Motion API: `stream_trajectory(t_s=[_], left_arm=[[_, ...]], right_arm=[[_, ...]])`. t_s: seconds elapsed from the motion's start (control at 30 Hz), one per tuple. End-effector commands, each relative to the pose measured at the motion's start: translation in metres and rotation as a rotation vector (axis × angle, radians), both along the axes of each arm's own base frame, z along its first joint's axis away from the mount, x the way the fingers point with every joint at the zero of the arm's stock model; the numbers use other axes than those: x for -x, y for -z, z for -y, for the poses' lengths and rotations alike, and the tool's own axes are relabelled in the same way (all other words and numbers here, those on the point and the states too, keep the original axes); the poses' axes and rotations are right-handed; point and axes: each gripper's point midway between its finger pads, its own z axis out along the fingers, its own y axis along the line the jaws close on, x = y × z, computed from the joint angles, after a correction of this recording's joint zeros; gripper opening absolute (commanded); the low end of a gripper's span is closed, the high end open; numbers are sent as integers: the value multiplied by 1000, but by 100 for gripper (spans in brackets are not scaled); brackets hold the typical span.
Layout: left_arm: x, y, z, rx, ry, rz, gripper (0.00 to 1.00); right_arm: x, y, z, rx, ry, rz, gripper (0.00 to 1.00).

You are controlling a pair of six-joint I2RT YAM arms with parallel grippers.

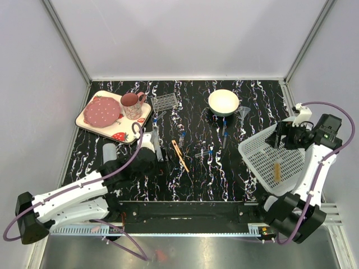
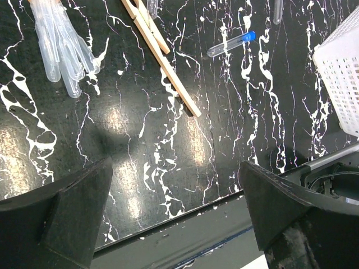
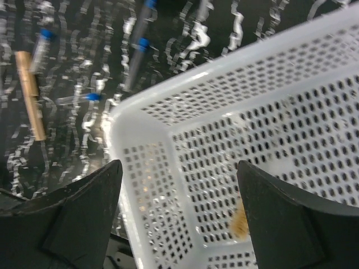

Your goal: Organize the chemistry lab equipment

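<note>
My right gripper (image 3: 179,165) hangs open over the white mesh basket (image 3: 224,101), with nothing between its fingers. A tan wooden piece (image 3: 241,224) lies on the basket's floor (image 1: 276,171). On the black marbled table lie tan wooden sticks (image 1: 179,155), clear pipettes (image 1: 157,147), blue-capped tubes (image 1: 205,151) and a clear funnel (image 1: 243,114). My left gripper (image 2: 175,168) is open and empty, well above bare table near the front edge. In its view the pipettes (image 2: 61,50), the sticks (image 2: 162,61) and a tube (image 2: 230,43) lie beyond it.
A wire tube rack (image 1: 164,102) stands at the back, and a cream bowl (image 1: 223,102) to its right. A strawberry-print tray (image 1: 90,126) at the back left holds a dotted plate (image 1: 102,112) and a pink mug (image 1: 132,105). The basket (image 1: 263,162) sits at the table's right edge.
</note>
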Motion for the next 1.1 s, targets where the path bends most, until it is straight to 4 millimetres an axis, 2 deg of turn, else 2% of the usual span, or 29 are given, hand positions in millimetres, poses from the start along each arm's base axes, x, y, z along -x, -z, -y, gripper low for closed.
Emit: stream_trajectory(t_s=[0.0,0.2,0.23,0.3,0.33,0.37,0.4,0.47,0.5,0.53,0.57,0.6,0.67,0.7,0.77,0.8,1.07], left_arm=[[-8,-23,19,80,2,-11,99],[-17,-8,24,56,-39,-117,99],[-18,-1,26,40,-42,-146,99],[-23,-2,31,37,-49,-161,99],[-25,6,33,10,-55,-187,99],[-28,1,38,11,-58,-190,99],[-30,12,39,-28,-65,-218,99],[-35,9,47,-38,-61,-232,99],[-35,21,49,-82,-64,-270,99],[-36,24,51,-98,-55,-285,99],[-41,19,58,-98,-52,-289,99],[-40,33,59,-147,-51,-327,99],[-43,34,68,-160,-32,-348,98],[-42,48,68,-204,-33,-385,98],[-46,50,76,-214,-32,-403,95],[-44,62,73,-256,-45,-437,95],[-53,89,70,-346,-128,-480,91]], right_arm=[[5,-30,-39,-144,-120,122,89],[11,-55,-67,-269,-195,204,89],[12,-56,-70,-283,-202,209,90],[14,-59,-74,-312,-213,216,90],[15,-59,-75,-313,-219,218,90],[15,-59,-75,-309,-218,218,89],[15,-59,-75,-310,-218,220,90],[16,-60,-76,-304,-223,225,90],[16,-60,-76,-301,-224,226,90],[16,-60,-75,-295,-225,228,90],[16,-60,-75,-289,-226,228,90],[17,-60,-75,-287,-227,230,90],[17,-58,-75,-286,-230,227,90],[17,-58,-75,-284,-232,229,90],[17,-54,-75,-290,-232,221,90],[17,-54,-75,-290,-233,220,90],[15,-51,-74,-304,-237,209,90]])
